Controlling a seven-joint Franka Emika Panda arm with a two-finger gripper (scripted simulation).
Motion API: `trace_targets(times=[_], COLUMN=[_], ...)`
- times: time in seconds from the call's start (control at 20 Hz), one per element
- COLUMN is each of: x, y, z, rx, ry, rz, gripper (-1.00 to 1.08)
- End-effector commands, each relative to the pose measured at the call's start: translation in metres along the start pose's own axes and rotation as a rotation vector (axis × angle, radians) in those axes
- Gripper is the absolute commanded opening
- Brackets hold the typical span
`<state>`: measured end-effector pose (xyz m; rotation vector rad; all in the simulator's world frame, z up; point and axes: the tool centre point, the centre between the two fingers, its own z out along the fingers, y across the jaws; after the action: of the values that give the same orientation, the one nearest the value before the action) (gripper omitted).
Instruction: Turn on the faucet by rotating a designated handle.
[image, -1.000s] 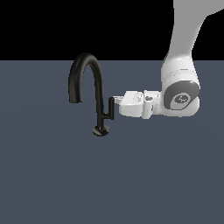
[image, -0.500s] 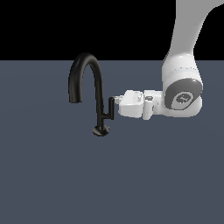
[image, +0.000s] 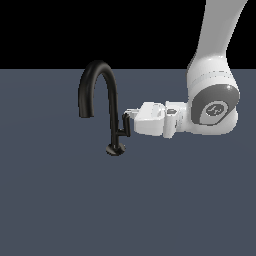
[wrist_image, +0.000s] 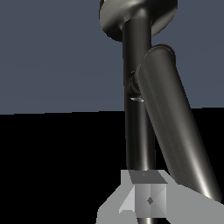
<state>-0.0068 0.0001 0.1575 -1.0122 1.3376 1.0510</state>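
The faucet is a glossy black gooseneck tap on a small round base, left of centre in the exterior view. Its handle is a short black L-shaped lever on the stem's right side. My gripper lies horizontally and reaches in from the exterior view's right. Its tips touch the top of the handle's slightly tilted bar, and the fingers look shut and empty. In the wrist view the stem and the slanted handle bar fill the frame, very close behind the grey fingertips.
The faucet stands on a flat dark grey-blue surface. The white arm rises at the exterior view's right. Nothing else shows.
My gripper has crept a little toward the exterior view's left, up against the handle. The handle has begun to turn.
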Motion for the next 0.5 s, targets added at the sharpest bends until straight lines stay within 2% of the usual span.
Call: trace_targets(times=[0.0, 0.05, 0.45], x=[-0.002, -0.001, 0.011], y=[0.009, 0.002, 0.035], z=[0.000, 0.000, 0.000], rx=[-0.006, -0.001, -0.003], ry=[-0.003, -0.001, -0.002], rz=[0.006, -0.001, 0.002], gripper=[-1.00, -1.00, -1.00])
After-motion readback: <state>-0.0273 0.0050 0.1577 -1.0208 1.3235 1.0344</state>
